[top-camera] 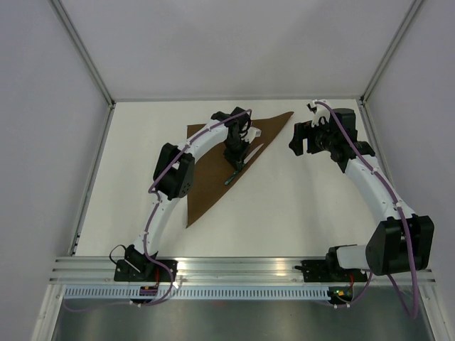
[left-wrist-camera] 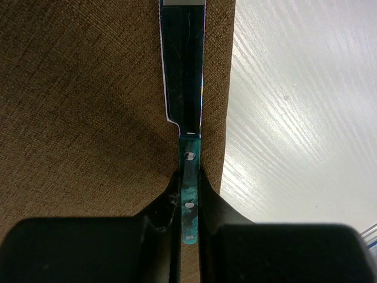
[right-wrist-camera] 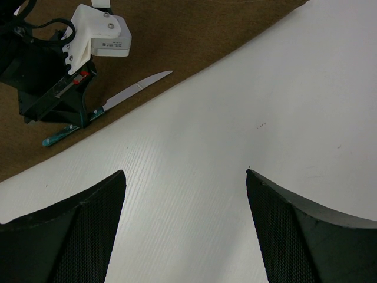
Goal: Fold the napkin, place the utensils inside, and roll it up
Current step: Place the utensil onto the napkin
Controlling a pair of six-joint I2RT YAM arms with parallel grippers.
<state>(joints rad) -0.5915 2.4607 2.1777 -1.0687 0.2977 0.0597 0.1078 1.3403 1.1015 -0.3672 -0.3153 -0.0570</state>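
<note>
The dark brown napkin (top-camera: 210,167) lies folded into a triangle on the white table, its long edge running from far right to near left. The knife (top-camera: 250,154), with a silvery blade and greenish handle, lies on the napkin just inside that edge. My left gripper (top-camera: 235,168) is shut on the knife's handle (left-wrist-camera: 189,188), low over the cloth (left-wrist-camera: 76,106). My right gripper (top-camera: 296,144) is open and empty over bare table to the right of the napkin. The right wrist view shows the knife (right-wrist-camera: 135,89), the napkin (right-wrist-camera: 194,29) and the left gripper (right-wrist-camera: 65,109).
The white table (top-camera: 298,206) is walled by grey panels on three sides. An aluminium rail (top-camera: 234,266) with both arm bases runs along the near edge. The left arm's links lie over the napkin's left part.
</note>
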